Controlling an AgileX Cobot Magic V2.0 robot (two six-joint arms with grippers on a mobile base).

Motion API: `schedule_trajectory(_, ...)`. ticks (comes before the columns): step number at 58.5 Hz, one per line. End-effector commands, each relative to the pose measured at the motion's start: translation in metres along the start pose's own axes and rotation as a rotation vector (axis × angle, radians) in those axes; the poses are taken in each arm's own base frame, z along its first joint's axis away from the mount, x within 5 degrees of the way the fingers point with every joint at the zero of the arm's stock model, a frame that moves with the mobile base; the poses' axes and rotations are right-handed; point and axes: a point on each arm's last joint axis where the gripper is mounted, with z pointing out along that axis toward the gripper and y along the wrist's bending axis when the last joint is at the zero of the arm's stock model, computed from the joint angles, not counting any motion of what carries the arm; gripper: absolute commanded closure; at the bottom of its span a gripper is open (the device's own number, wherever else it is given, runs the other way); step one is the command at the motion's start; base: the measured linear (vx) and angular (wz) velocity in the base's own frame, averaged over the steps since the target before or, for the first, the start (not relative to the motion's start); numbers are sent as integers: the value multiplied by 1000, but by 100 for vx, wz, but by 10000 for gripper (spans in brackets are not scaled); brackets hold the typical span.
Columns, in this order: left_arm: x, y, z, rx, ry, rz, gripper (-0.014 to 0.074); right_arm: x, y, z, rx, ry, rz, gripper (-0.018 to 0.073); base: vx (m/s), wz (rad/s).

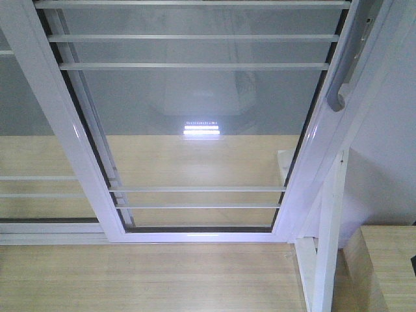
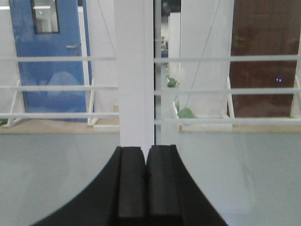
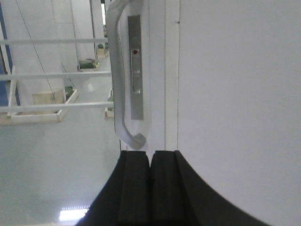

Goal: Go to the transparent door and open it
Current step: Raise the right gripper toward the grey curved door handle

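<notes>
The transparent door (image 1: 195, 130), a white-framed glass panel with thin horizontal bars, fills the front view. Its grey curved handle (image 1: 338, 97) sits on the right stile. In the right wrist view the handle (image 3: 120, 94) rises beside a metal lock plate (image 3: 135, 66). My right gripper (image 3: 150, 153) is shut and empty, its tips just below and right of the handle's lower end. My left gripper (image 2: 146, 149) is also shut and empty, pointing at a white upright frame post (image 2: 134, 70) with barred glass on both sides.
A second barred glass panel (image 1: 32, 162) without a handle lies to the left. A white wall (image 1: 390, 162) flanks the door on the right, with a white stand (image 1: 328, 247) and a wooden box (image 1: 383, 266) below it. Through the glass are a blue door (image 2: 51, 61) and a brown door (image 2: 263, 56).
</notes>
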Motion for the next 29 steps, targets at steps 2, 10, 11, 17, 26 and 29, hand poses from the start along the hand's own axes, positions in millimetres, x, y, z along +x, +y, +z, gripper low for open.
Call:
schedule_trajectory(2, -23, 0, 1, 0, -99, -62, 602, -37, 1, -2, -7, -167, -9, 564, 0, 0)
schedule_trajectory(10, -68, -2, -3, 12, -151, -67, 602, -94, 1, -13, 11, -245, -87, 564, 0, 0)
schedule_trajectory(11, -77, -2, -4, 13, -176, -64, 602, -100, 1, -14, 13, -251, -92, 564, 0, -1)
schedule_trajectory(17, -123, -4, -5, 14, -294, -22, 602, -142, 1, -16, 29, -254, -104, 564, 0, 0)
schedule_trajectory(26, -167, -5, 19, 12, -304, 16, 602, -182, 2, 9, 18, -283, -106, 564, 0, 0)
schedule_trajectory(29, -172, -6, 30, 12, -279, 16, 602, -185, 3, 21, 11, -281, -107, 564, 0, 0)
